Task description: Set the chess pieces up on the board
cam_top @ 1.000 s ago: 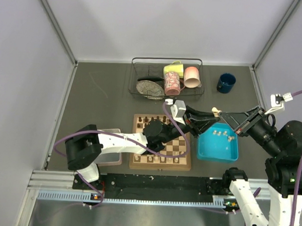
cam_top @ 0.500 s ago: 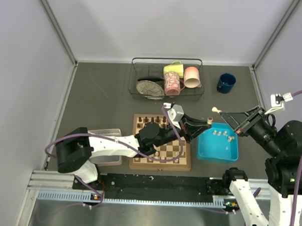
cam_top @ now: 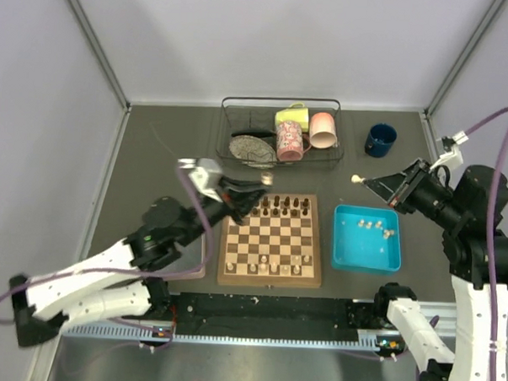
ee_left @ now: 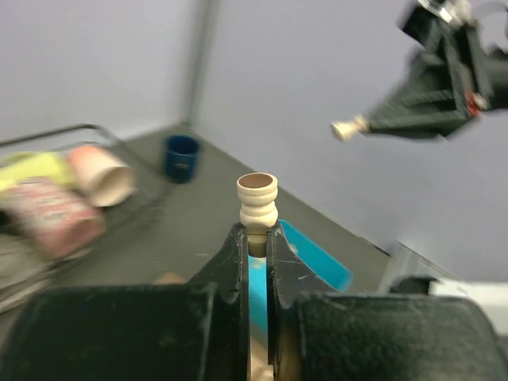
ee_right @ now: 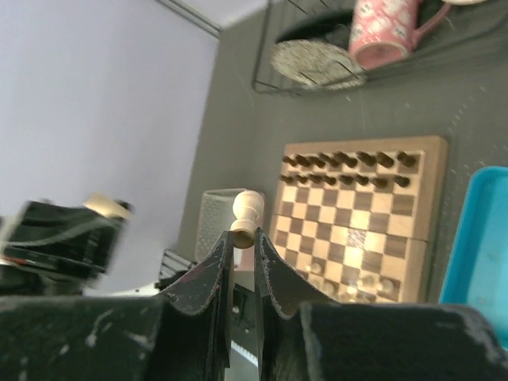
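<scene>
The board [cam_top: 271, 239] lies between the arms, with dark chess pieces [cam_top: 284, 204] lining its far rows and the blue tray [cam_top: 361, 254] just beside its right edge. The left gripper [ee_left: 255, 238], over the board's far left corner, pinches a cream piece [ee_left: 257, 202], its long axis along the fingers and its free end pointing right. Beyond the tray, the right gripper [ee_right: 242, 238] clamps a cream pawn [ee_right: 246, 213] likewise, pointing left.
</scene>
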`<state>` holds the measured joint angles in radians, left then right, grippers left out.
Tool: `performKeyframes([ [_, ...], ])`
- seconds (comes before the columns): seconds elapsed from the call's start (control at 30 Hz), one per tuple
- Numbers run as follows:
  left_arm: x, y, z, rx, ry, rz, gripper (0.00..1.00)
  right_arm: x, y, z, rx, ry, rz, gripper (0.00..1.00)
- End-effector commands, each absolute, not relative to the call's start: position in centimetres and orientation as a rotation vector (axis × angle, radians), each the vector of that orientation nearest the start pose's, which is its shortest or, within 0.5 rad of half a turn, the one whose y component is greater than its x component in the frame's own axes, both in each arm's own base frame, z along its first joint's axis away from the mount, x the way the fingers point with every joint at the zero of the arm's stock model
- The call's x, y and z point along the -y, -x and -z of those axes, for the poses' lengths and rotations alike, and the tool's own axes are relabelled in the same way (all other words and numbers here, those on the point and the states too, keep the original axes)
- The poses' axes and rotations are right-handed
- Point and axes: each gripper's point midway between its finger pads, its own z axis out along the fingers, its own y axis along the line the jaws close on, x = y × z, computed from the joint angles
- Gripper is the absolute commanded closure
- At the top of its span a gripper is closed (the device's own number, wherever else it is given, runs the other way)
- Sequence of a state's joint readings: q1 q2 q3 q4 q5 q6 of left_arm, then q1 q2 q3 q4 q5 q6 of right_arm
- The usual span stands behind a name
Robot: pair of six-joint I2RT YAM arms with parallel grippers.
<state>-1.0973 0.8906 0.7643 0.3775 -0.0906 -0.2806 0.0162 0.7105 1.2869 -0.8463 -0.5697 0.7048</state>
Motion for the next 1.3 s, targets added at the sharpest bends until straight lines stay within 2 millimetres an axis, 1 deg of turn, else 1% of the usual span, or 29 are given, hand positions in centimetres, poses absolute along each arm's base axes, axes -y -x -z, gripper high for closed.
performKeyframes([
  [0.0, 22.8, -20.0, -32.4, -1.561, -0.383, 0.803, 1.0, -10.8, -19.3, -36.1, -2.039, -0.212, -0.877, 1.0],
  [0.03, 20.8, -21.3, -32.2, -1.579, -0.339, 0.742, 1.0, -10.3, -19.7, -35.1, -2.078, -0.244, -0.84, 1.0],
  [0.1, 18.6, -21.7, -31.9, -1.603, -0.329, 0.668, 1.0, -10.2, -19.9, -34.4, -2.112, -0.242, -0.816, 1.0],
  [0.13, 17.3, -22.2, -30.8, -1.65, -0.314, 0.615, 1.0, -10.8, -19.9, -33.8, -2.146, -0.22, -0.8, 1.0],
  [0.2, 16.7, -22.4, -30.0, -1.689, -0.324, 0.594, 1.0, -11.5, -20.3, -32.7, -2.195, -0.212, -0.772, 1.0],
  [0.23, 16.1, -22.8, -29.3, -1.712, -0.309, 0.574, 1.0, -11.5, -20.8, -32.1, -2.214, -0.218, -0.712, 1.0],
  [0.27, 16.2, -22.8, -28.7, -1.729, -0.319, 0.586, 1.0, -13.1, -20.3, -31.7, -2.247, -0.146, -0.721, 1.0],
  [0.3, 16.0, -23.2, -28.2, -1.745, -0.305, 0.579, 1.0, -14.2, -20.6, -30.7, -2.296, -0.127, -0.703, 1.0],
  [0.33, 15.7, -23.4, -27.8, -1.763, -0.298, 0.579, 1.0, -14.4, -21.0, -30.2, -2.307, -0.12, -0.652, 1.0],
  [0.37, 15.4, -23.6, -27.4, -1.779, -0.293, 0.573, 1.0, -16.2, -20.4, -30.1, -2.328, -0.042, -0.669, 1.0],
  [0.4, 15.1, -23.8, -26.9, -1.796, -0.288, 0.56, 1.0, -17.3, -20.9, -28.9, -2.38, -0.024, -0.647, 1.0],
  [0.43, 14.2, -24.3, -26.7, -1.806, -0.262, 0.531, 1.0, -17.9, -21.1, -28.5, -2.393, -0.007, -0.616, 1.0],
  [0.47, 13.7, -24.4, -26.4, -1.817, -0.251, 0.517, 1.0, -19.3, -20.7, -28.3, -2.406, 0.056, -0.611, 1.0],
  [0.5, 13.3, -24.5, -26.2, -1.819, -0.247, 0.507, 1.0, -20.0, -20.7, -27.9, -2.423, 0.077, -0.601, 1.0],
  [0.53, 12.2, -24.9, -26.0, -1.823, -0.215, 0.48, 1.0, -20.9, -21.1, -26.7, -2.463, 0.097, -0.565, 1.0],
  [0.57, 11.7, -25.1, -25.4, -1.834, -0.202, 0.468, 1.0, -21.7, -21.1, -26.5, -2.472, 0.12, -0.563, 1.0],
  [0.6, 11.2, -25.2, -25.1, -1.841, -0.191, 0.459, 1.0, -23.0, -20.6, -26.3, -2.483, 0.174, -0.571, 1.0],
  [0.63, 10.2, -25.6, -24.8, -1.85, -0.163, 0.452, 1.0, -24.1, -20.8, -25.1, -2.517, 0.203, -0.539, 1.0],
  [0.7, 9.1, -25.9, -24.0, -1.865, -0.104, 0.442, 1.0, -26.1, -20.2, -24.7, -2.526, 0.275, -0.534, 1.0],
  [0.77, 9.0, -25.9, -23.2, -1.877, -0.072, 0.465, 1.0, -27.9, -20.2, -23.4, -2.559, 0.323, -0.506, 1.0],
  [0.83, 8.3, -26.1, -22.6, -1.886, -0.035, 0.443, 1.0, -30.0, -19.8, -22.1, -2.586, 0.383, -0.484, 1.0],
  [0.93, 7.5, -26.0, -21.8, -1.894, -0.018, 0.4, 1.0, -32.2, -19.1, -21.2, -2.599, 0.448, -0.483, 1.0],
  [0.97, 7.4, -26.0, -22.1, -1.883, -0.023, 0.392, 1.0, -32.8, -19.2, -20.1, -2.622, 0.458, -0.459, 1.0],
  [1.03, 7.1, -25.9, -22.0, -1.882, -0.013, 0.375, 1.0, -34.0, -18.9, -19.5, -2.629, 0.486, -0.463, 1.0],
  [1.07, 6.8, -25.9, -21.9, -1.885, -0.007, 0.359, 1.0, -34.5, -18.8, -18.6, -2.646, 0.495, -0.443, 1.0],
  [1.13, 6.7, -25.9, -22.0, -1.882, -0.007, 0.352, 1.0, -35.7, -18.3, -18.3, -2.646, 0.521, -0.454, 1.0],
  [1.17, 6.7, -25.9, -21.9, -1.885, -0.007, 0.352, 1.0, -36.0, -18.2, -17.3, -2.661, 0.527, -0.43, 1.0],
  [1.23, 6.7, -26.0, -22.0, -1.882, -0.003, 0.349, 1.0, -36.9, -17.6, -16.9, -2.661, 0.556, -0.425, 1.0],
  [1.27, 6.5, -25.9, -21.9, -1.886, 0.002, 0.343, 1.0, -37.2, -17.4, -16.1, -2.674, 0.568, -0.406, 1.0],
])
